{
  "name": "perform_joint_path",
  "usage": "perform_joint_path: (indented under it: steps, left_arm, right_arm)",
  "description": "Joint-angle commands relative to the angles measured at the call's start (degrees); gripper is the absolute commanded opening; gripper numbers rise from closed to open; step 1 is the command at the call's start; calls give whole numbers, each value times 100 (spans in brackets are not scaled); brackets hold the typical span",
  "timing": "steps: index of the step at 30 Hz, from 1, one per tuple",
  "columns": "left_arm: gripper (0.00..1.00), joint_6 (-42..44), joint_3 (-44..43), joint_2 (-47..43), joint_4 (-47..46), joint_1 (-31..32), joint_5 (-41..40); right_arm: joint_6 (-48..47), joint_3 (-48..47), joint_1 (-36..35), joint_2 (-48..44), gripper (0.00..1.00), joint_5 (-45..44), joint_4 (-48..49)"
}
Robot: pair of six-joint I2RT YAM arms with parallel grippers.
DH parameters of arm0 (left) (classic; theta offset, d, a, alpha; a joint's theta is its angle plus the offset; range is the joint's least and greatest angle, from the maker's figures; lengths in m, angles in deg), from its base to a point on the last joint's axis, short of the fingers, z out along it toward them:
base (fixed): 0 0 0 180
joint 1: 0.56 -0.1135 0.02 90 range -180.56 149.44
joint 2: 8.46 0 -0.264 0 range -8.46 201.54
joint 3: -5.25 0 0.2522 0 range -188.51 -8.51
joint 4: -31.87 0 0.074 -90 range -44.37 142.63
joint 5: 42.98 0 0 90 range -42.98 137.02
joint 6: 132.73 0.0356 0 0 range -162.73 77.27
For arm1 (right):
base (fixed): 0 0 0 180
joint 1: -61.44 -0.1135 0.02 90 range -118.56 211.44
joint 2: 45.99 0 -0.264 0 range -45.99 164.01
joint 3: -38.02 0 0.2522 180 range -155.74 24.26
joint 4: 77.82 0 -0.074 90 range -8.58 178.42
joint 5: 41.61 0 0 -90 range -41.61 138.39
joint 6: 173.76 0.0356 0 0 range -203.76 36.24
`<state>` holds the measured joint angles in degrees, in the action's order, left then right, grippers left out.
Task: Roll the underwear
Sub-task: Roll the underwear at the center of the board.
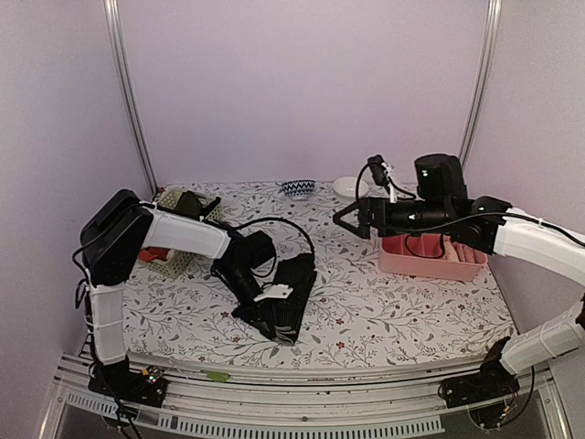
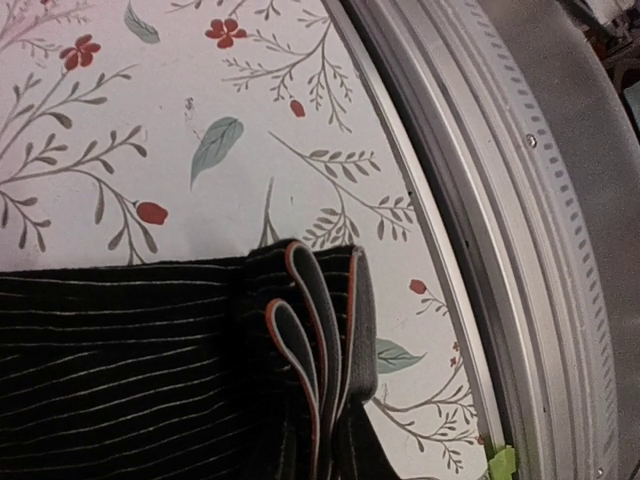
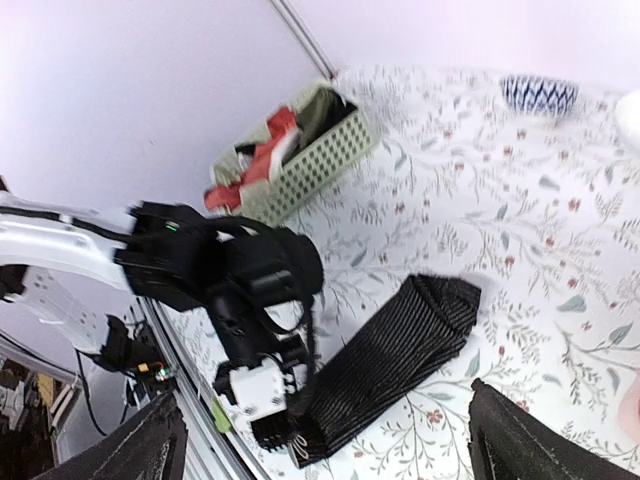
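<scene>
Flowered tablecloth [image 1: 411, 311] covers the table. Well left of the pink tray [image 1: 430, 261], the black underwear [image 1: 294, 309] lies as a flat folded strip, not yet rolled. The left gripper [image 1: 272, 294] pinches its near end, while the right gripper [image 1: 345, 218] hovers spread wide above the tray's left end. Rolling seems barely begun.

Flowered table, five things down on it.
We see the table [image 1: 384, 302] carrying black underwear [image 1: 292, 279] under the left gripper [image 1: 265, 315], a green basket [image 1: 174, 267] far left of it, a pink tray [image 1: 425, 265] below the right gripper [image 1: 340, 218], and a bowl [image 1: 298, 188] and white dish [image 1: 348, 187] beyond.
</scene>
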<state>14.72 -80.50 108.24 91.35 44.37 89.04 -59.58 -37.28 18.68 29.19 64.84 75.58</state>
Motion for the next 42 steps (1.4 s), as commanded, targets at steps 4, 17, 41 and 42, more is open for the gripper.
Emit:
perform_joint_path:
  steps: [4, 17, 41, 42]
  left_arm:
    - [0, -71, -999, 1247, 1465, -196, 401]
    - [0, -489, -2710, 2932, 2978, -535, 1164]
    - [0, -521, -2672, 3077, 2855, -710, 781]
    - [0, -498, -2672, 3077, 2863, -712, 777]
  right_arm:
    - [1140, 1281, 13, -1234, 99, -1434, 1251]
    - [-1191, 1535, -1279, 255, 71, -416, 1428]
    - [-3782, 75, -2256, 3627, 65, -640, 1550]
    - [-3789, 71, -2267, 3660, 64, -645, 1509]
